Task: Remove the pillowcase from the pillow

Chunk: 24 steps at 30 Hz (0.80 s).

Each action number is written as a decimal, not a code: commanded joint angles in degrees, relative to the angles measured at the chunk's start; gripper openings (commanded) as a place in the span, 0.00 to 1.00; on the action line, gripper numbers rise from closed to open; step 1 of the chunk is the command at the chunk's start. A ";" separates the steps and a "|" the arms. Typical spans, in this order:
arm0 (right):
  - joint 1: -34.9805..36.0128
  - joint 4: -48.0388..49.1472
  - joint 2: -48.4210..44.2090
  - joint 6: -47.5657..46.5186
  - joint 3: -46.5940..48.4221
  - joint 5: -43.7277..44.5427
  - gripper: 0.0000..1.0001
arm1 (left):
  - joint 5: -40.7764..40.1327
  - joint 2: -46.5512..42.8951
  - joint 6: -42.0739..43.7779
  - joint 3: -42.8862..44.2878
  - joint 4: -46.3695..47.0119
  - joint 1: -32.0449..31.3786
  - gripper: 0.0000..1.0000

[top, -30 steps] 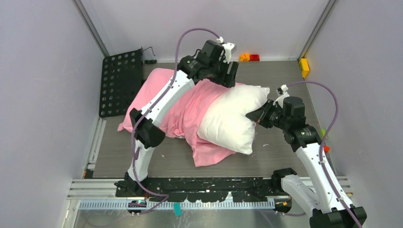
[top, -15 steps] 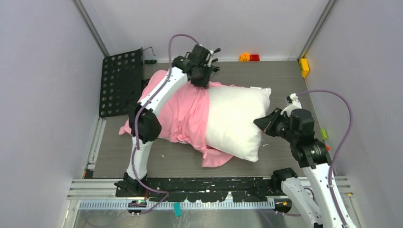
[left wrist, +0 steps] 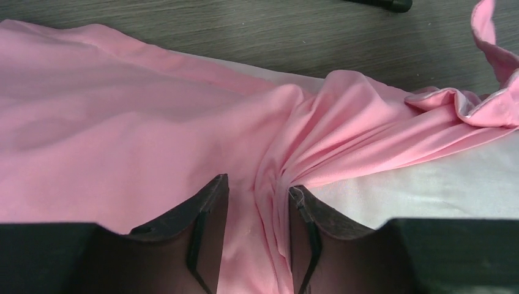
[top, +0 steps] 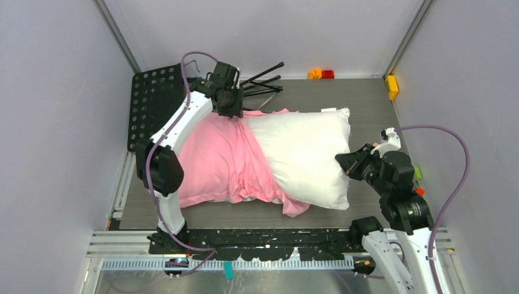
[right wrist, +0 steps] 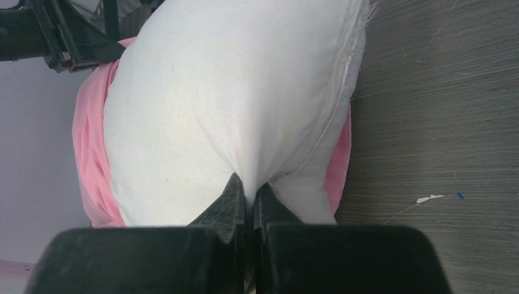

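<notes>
The white pillow (top: 303, 153) lies across the table, its right half bare. The pink pillowcase (top: 214, 159) covers its left half and is bunched in folds at the middle. My left gripper (top: 231, 109) is at the far edge of the pillowcase. In the left wrist view (left wrist: 257, 187) its jaws stand a little apart with gathered pink fabric (left wrist: 153, 122) lying between them, taut folds running right over the pillow (left wrist: 440, 184). My right gripper (top: 340, 163) is shut on the pillow's right end (right wrist: 232, 92), pinching white fabric (right wrist: 250, 184). Pink fabric (right wrist: 92, 153) shows behind.
A black perforated plate (top: 156, 104) lies at the far left. Thin black rods (top: 263, 82) lie behind the pillow. Small orange and red blocks (top: 321, 74) sit at the back wall, a yellow block (top: 392, 87) at the far right. Grey walls enclose the table.
My left gripper has moved left with the pillowcase, baring more of the pillow. My right gripper has moved right and nearer with the pillow's end. The pillow now lies flatter.
</notes>
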 commanded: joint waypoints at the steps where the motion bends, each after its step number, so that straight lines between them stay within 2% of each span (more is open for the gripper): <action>1: -0.61 6.87 0.40 0.45 1.66 -1.16 0.00 | -5.54 -4.78 0.66 2.15 1.68 1.60 0.46; 6: -0.63 9.84 2.11 1.78 0.23 -4.30 0.00 | -4.27 -12.76 2.08 0.39 -0.54 -1.58 0.69; 10: -0.62 13.19 5.43 3.60 -1.17 -7.79 0.00 | -3.27 -23.06 -0.15 -5.29 2.00 -4.62 0.96; 11: -0.63 14.08 6.23 4.04 -1.49 -8.66 0.00 | -2.47 -25.66 -0.78 -6.87 3.12 -5.66 0.99; 16: -0.61 16.90 10.09 5.83 -2.31 -11.88 0.00 | -2.03 -33.58 -4.89 -12.46 5.06 -15.08 1.00; 20: -0.64 18.40 11.34 7.06 -2.76 -12.74 0.00 | -7.77 -35.25 -8.35 -16.72 5.14 -26.90 1.00; 24: -0.59 18.72 11.12 7.40 -2.61 -12.51 0.00 | -12.67 -35.89 -12.71 -21.22 5.79 -34.54 1.00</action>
